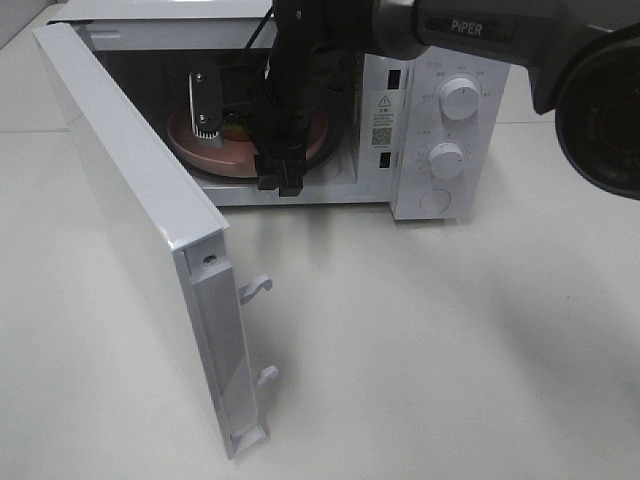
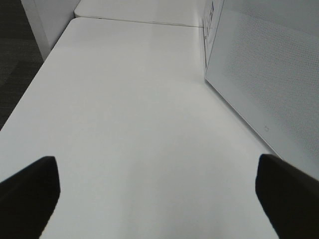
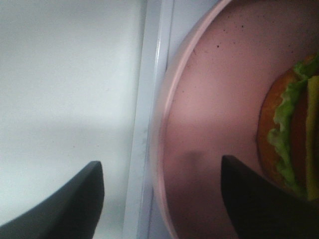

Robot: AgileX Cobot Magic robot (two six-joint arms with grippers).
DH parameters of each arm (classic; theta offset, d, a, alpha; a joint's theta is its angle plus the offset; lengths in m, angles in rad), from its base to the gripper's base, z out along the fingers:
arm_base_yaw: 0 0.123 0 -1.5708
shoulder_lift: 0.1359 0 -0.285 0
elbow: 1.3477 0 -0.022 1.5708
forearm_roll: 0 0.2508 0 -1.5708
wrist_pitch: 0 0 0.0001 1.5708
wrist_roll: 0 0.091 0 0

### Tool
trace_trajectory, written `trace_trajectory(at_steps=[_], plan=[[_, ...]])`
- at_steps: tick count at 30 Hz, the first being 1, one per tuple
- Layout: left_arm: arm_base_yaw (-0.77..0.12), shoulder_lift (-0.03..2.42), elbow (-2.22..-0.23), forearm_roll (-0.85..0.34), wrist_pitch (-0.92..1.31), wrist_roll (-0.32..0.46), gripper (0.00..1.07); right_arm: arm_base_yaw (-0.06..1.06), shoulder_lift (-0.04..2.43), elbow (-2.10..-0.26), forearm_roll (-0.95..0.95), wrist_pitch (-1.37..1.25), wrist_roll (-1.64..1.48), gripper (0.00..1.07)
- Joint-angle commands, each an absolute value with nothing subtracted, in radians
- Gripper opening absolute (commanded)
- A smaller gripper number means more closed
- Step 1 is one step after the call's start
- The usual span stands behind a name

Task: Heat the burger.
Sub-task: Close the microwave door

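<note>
Exterior high view: right arm (image 1: 290, 90) reaches down into the open microwave (image 1: 430, 150); its black links & wrist cam block most of the cavity; only a sliver of the burger (image 1: 232, 127) shows, on the pink plate (image 1: 210, 152) inside the oven, next to the silver wrist cam; both black fingertips show at the arm's lower end; arm cut off at frame top; dark, blurred housing (image 1: 600, 120) fills the upper-right corner.

Right wrist view, close & soft: right gripper (image 3: 159, 209) released, jaws apart, straddling the plate's rim, one finger over the plate near the bun, the other outside it; nothing gripped; burger cropped by frame edge, lettuce & bun just readable.

Left gripper (image 2: 157, 199) out of the high cam's sight; its wrist view shows jaws spread wide, nothing between them, low over the table (image 2: 129, 114), near the door (image 2: 269, 79).

Door swung fully out, latch hooks (image 1: 258, 287) on its free edge; wide stretch of tabletop open in front of the oven.
</note>
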State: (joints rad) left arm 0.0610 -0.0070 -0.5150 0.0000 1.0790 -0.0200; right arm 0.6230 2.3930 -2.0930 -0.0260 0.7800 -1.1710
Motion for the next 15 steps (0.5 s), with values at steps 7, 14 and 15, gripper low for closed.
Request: trace_trajectory(at_steps=[7,14,15], plan=[[0.054,-0.019,-0.516,-0.007,1.07,-0.02,1.0,0.625,2.376,-2.097,-0.012,0.831,-1.102,0.77],[0.054,-0.019,-0.516,-0.007,1.07,-0.02,1.0,0.625,2.369,-2.097,-0.009,0.864,-1.09,0.76],[0.054,-0.019,-0.516,-0.007,1.07,-0.02,1.0,0.625,2.369,-2.097,-0.011,0.877,-1.088,0.76]])
